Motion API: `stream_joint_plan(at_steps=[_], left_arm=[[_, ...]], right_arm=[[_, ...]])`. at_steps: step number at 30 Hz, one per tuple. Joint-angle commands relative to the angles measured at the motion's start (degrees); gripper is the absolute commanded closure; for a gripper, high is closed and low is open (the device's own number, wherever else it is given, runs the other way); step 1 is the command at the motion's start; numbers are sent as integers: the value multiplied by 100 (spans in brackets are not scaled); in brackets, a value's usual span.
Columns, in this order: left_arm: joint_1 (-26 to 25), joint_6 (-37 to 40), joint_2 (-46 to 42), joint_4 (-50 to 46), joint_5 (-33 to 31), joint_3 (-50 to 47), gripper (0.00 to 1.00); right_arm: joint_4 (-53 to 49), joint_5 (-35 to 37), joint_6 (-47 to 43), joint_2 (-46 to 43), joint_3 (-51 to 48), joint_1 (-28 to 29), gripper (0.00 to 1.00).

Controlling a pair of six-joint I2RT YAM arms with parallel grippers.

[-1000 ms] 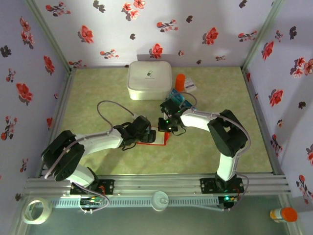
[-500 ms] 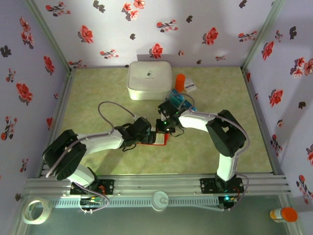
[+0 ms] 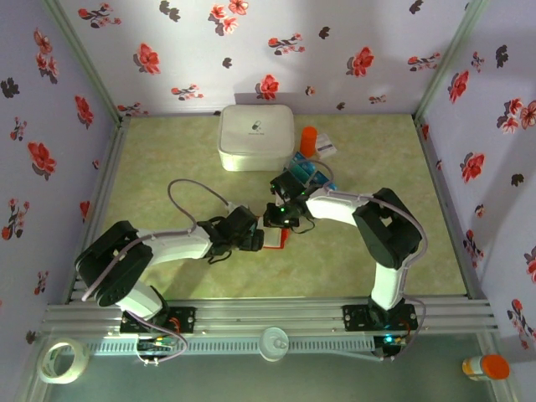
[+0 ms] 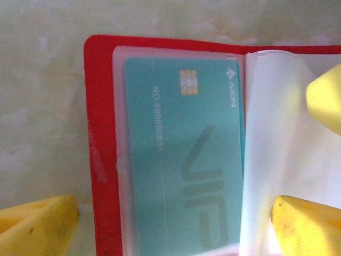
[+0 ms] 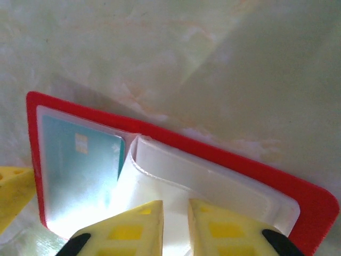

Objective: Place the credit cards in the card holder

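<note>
Left hand (image 4: pixel 170 226) gapes astride the open holder (image 4: pixel 98 160), one card (image 4: pixel 181 160) sleeved inside; right hand (image 5: pixel 176 226) sits nearly together over the sleeves (image 5: pixel 213 181), grip I cannot tell.

From above, the left arm (image 3: pixel 180 243) and right arm (image 3: pixel 335 203) leave you only a pale page and red edge of the card holder (image 3: pixel 279 239). On your left wrist camera, the bottom edge cuts off the credit card (image 4: pixel 181 154). On the right wrist camera, glare seems to wash out its lower half.
</note>
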Motion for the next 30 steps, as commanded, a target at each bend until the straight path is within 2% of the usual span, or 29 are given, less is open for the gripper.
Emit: stream_joint_plan(at_steps=[1, 6, 12, 30], left_arm=[[-44, -109, 58, 4, 21, -162, 6], [-46, -130, 15, 25, 10, -196, 6], [-46, -141, 8, 43, 7, -198, 6], [-48, -160, -16, 61, -10, -222, 6]], right_arm=[[125, 145, 197, -451, -101, -14, 71], [574, 227, 590, -666, -596, -30, 61], [1161, 211, 1035, -710, -1051, -14, 54], [1492, -12, 1230, -345, -986, -2, 54]])
